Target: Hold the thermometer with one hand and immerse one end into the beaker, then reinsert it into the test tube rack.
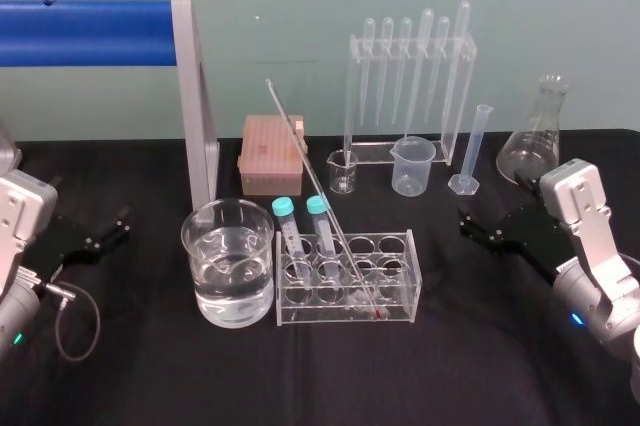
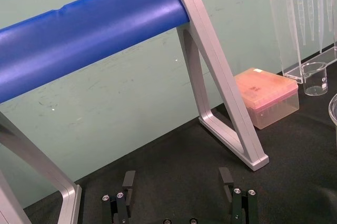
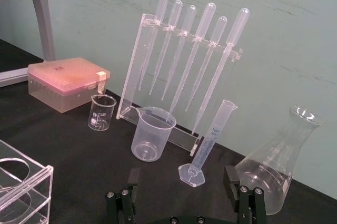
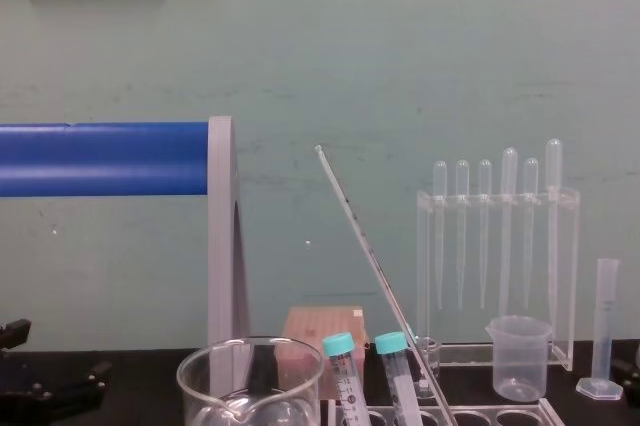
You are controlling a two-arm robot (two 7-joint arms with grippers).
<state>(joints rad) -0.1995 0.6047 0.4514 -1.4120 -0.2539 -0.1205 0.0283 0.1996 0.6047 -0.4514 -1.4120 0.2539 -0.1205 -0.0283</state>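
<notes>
From my end this is plainly a lab: a bench under black cloth against a bare teal wall, set with glassware. I see a big beaker of clear liquid, a test tube rack holding teal-capped tubes, a stand of pipettes, a measuring cylinder, a conical flask, a thermometer and a pink tip box.

Both arms sit low at the sides, nothing fancy. The left gripper is out at the left edge and points in toward the middle, its fingers spread apart and holding nothing. The right gripper mirrors it on the right, its fingers apart too, with the silver wrist angled behind it.
</notes>
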